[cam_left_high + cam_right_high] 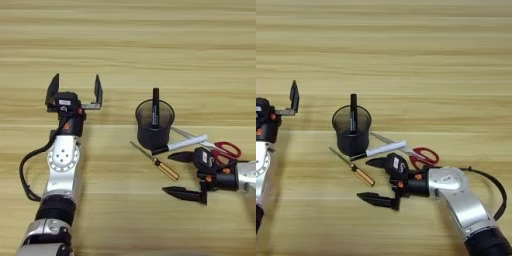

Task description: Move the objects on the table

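The black mesh pen cup (pixel 154 123) stands mid-table holding a black marker (pixel 155 106). Just beside it lie a white pen (pixel 181 144), red-handled scissors (pixel 220 148) and an amber-handled screwdriver (pixel 157 162). The right gripper (pixel 376 180) is spread wide just right of the screwdriver. The left gripper (pixel 75 90) is also spread, over bare wood well left.

The broad light-brown wooden table (pixel 150 40) lies bare across its far half and between the two arms. Right of centre, a black mesh pen cup (pixel 154 126) with an upright black marker (pixel 155 107) blocks passage; a thin amber-handled screwdriver (pixel 156 161), a white pen with black cap (pixel 181 144) and red-handled scissors (pixel 220 148) crowd its near right side.
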You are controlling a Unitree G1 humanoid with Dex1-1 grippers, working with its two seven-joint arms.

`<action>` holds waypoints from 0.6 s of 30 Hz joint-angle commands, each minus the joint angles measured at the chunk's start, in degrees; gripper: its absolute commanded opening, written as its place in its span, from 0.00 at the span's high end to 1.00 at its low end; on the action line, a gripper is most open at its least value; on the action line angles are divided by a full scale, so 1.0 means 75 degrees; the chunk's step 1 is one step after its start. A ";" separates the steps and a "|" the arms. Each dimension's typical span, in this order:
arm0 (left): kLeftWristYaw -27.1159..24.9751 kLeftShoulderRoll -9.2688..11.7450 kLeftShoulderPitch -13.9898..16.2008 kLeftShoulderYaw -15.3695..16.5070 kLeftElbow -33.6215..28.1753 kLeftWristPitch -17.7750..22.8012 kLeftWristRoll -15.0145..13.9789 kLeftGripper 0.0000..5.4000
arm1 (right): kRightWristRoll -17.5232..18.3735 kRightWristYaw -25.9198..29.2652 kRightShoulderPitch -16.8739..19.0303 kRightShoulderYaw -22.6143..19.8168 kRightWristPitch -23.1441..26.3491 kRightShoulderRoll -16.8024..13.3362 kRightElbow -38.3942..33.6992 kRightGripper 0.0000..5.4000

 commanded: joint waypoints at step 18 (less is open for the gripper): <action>0.0069 0.0006 -0.0251 -0.0015 0.0254 -0.0304 -0.0007 0.00 | -0.0264 -0.0211 -0.0347 -0.0038 -0.0196 -0.0038 0.0515 0.67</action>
